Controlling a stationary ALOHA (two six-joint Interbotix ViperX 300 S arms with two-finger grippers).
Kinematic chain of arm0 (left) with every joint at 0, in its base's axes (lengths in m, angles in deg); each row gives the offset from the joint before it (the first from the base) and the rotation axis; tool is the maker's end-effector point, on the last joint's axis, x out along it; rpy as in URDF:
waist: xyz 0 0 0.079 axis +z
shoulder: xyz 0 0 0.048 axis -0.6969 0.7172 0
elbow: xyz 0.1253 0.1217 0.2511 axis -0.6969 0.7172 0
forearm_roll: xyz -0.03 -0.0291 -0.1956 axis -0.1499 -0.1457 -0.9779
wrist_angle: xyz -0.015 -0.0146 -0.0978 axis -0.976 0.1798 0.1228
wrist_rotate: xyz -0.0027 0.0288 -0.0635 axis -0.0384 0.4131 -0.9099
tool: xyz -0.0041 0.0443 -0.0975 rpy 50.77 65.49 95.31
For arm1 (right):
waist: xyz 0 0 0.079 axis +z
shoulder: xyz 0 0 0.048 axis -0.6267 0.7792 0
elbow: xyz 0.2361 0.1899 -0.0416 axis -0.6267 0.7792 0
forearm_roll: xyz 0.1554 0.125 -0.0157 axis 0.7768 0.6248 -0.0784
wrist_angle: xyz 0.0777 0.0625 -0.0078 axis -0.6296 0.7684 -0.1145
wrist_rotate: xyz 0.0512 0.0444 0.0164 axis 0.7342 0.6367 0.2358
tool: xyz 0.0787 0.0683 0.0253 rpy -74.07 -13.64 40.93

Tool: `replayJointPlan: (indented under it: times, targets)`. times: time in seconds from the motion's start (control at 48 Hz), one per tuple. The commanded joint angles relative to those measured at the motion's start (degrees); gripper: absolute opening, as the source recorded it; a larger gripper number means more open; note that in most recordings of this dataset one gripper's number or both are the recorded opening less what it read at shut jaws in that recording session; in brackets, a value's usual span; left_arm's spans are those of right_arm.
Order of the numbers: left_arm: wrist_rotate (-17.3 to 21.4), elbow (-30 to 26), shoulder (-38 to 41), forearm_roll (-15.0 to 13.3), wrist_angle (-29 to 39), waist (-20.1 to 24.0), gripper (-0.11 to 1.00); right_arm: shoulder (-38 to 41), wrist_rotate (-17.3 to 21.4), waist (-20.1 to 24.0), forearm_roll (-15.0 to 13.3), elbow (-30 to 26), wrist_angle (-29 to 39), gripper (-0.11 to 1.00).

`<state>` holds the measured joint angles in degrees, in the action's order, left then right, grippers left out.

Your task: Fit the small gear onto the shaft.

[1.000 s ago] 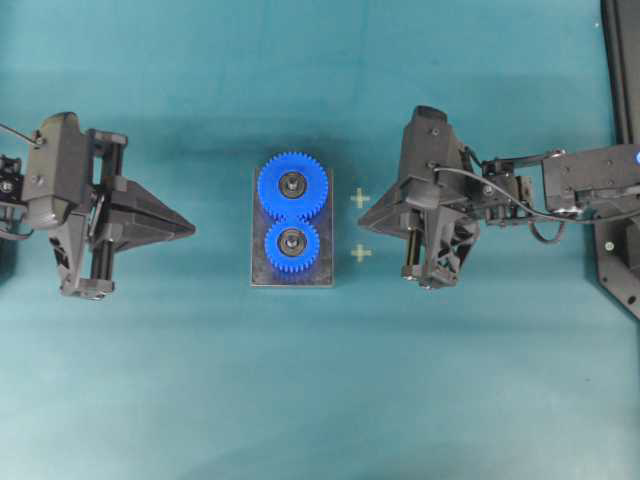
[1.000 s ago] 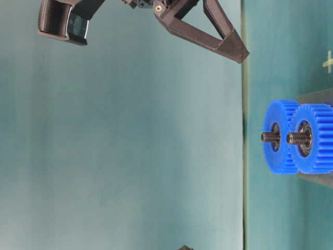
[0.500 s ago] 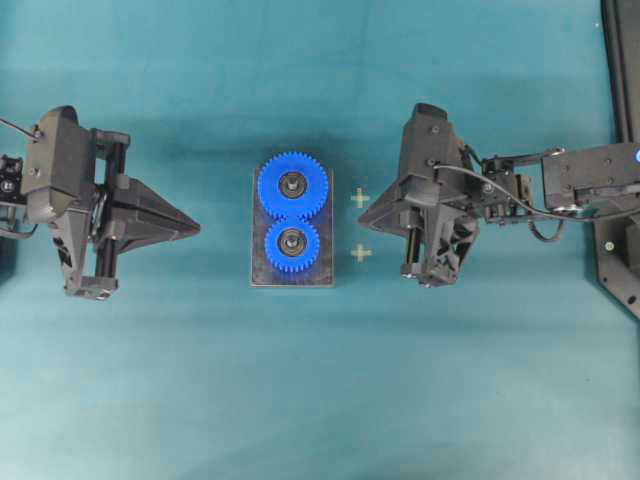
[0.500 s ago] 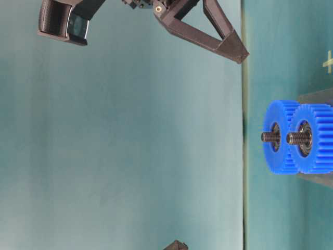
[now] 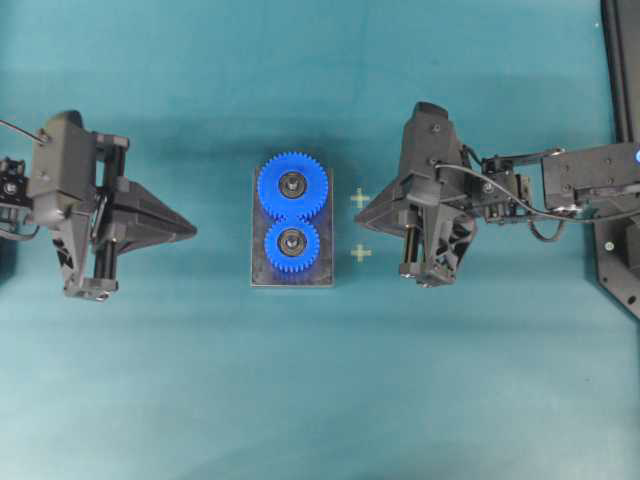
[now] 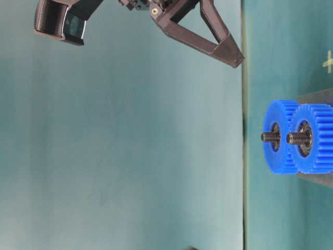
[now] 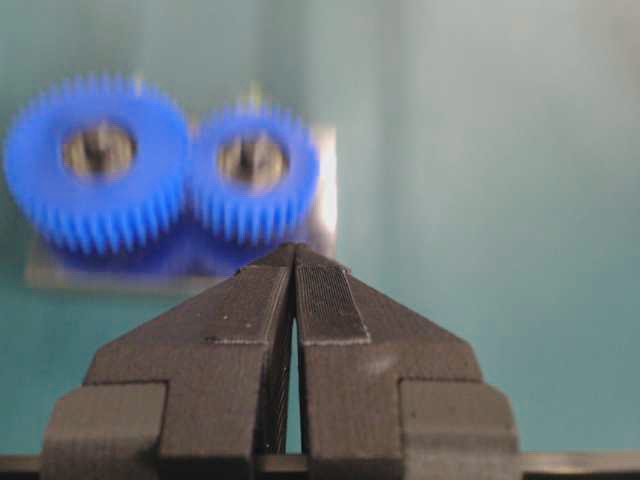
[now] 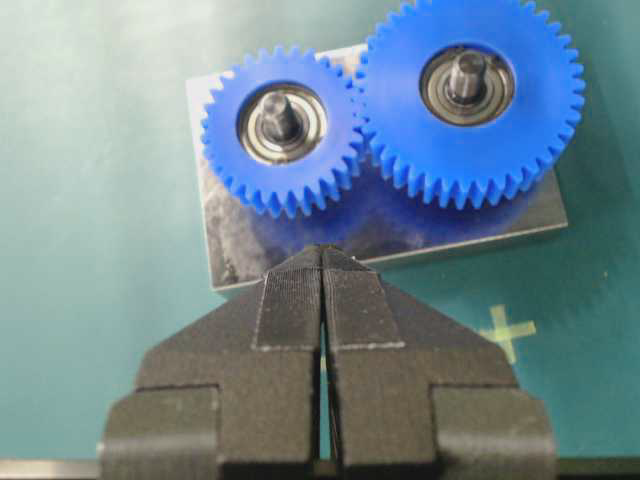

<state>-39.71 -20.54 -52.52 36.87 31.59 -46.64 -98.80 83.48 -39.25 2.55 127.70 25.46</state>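
Observation:
The small gear (image 5: 274, 247), bright blue, sits on the shaft (image 5: 292, 241), whose silver end pokes up through the bearing hub. Its teeth mesh with the larger blue gear (image 5: 292, 186) beside it on the grey plate (image 5: 324, 272). My left gripper (image 5: 193, 231) hovers left of the plate, shut and empty. My right gripper (image 5: 360, 218) hovers just right of the plate, also shut and empty. The right wrist view shows the small gear (image 8: 235, 155) and shaft (image 8: 278, 112) beyond the closed fingertips (image 8: 300, 290). The left wrist view shows it blurred (image 7: 290, 200).
Two pale cross marks (image 5: 360, 199) (image 5: 361, 253) lie on the teal table between the plate and my right gripper. A black frame (image 5: 622, 60) runs along the right edge. In the table-level view, the right gripper (image 6: 237, 60) hangs well away from the gears.
My left gripper nudged toward the plate, then drew back slightly. My right gripper shifted a little. Both gears stay in place on the plate.

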Motion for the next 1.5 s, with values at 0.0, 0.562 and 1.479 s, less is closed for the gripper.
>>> replayJointPlan:
  times: [0.0,0.562,1.479]
  targets:
    - [0.09,-1.23,-0.18,0.18,0.18,0.00,0.00,-0.44,-0.26,-0.09,-0.09,-0.53,-0.53,-0.01]
    - [-0.18,-0.97,-0.09,0.18,0.18,-0.26,0.00,-0.44,-0.35,0.18,-0.09,-0.18,-0.53,-0.01]
    - [-1.41,-0.97,-0.62,0.18,0.09,-0.26,0.00,-0.62,-0.44,1.05,0.00,-0.09,-0.35,-0.01]
